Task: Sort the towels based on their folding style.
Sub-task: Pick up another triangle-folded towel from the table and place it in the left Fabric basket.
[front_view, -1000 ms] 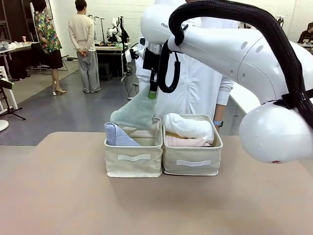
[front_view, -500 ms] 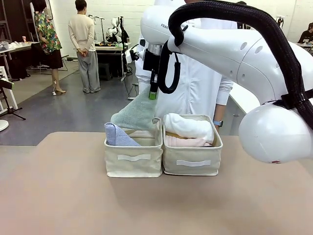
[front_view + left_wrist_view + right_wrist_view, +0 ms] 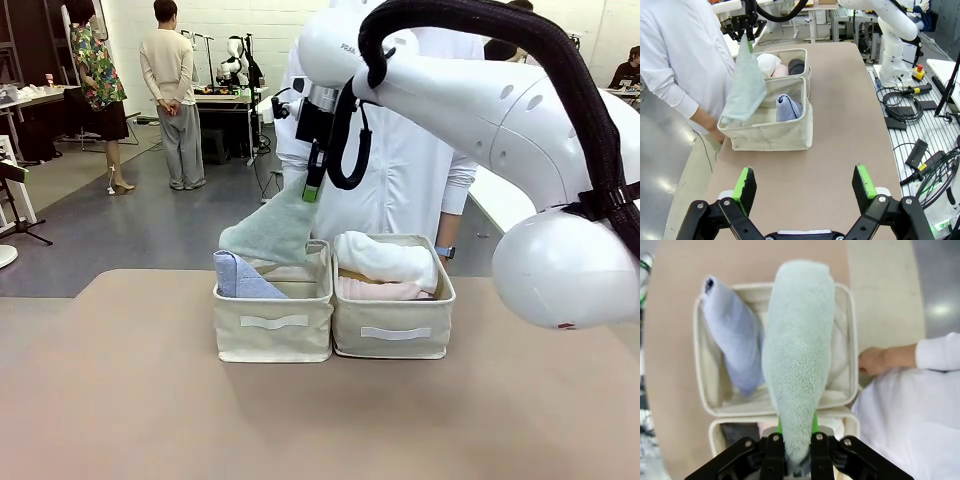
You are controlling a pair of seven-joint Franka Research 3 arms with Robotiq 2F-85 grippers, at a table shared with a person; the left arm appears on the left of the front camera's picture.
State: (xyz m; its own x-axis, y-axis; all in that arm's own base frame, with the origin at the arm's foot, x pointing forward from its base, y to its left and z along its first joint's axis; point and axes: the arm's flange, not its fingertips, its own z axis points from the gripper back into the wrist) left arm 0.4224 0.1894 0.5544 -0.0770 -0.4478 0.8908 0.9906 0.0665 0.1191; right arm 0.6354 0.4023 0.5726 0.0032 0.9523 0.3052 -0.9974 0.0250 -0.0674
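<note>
My right gripper is shut on the narrow tip of the sage-green cone towel, which hangs tilted over the left bin. From the right wrist the green towel hangs down over the bin, beside the lavender-blue cone towel lying inside. The lavender towel leans in that bin's left corner. The right bin holds a white roll and a pink roll; a dark grey roll lies in it too. My left gripper is open over bare table, well short of the bins.
A person in a white coat stands just behind the bins, one hand close to the left bin's far rim. The tan table spreads wide in front of the bins. Cables and another arm's base lie off the table's side.
The right arm has shifted slightly, and the hanging green towel has swung a little to the left above the left bin. The left gripper stays open.
</note>
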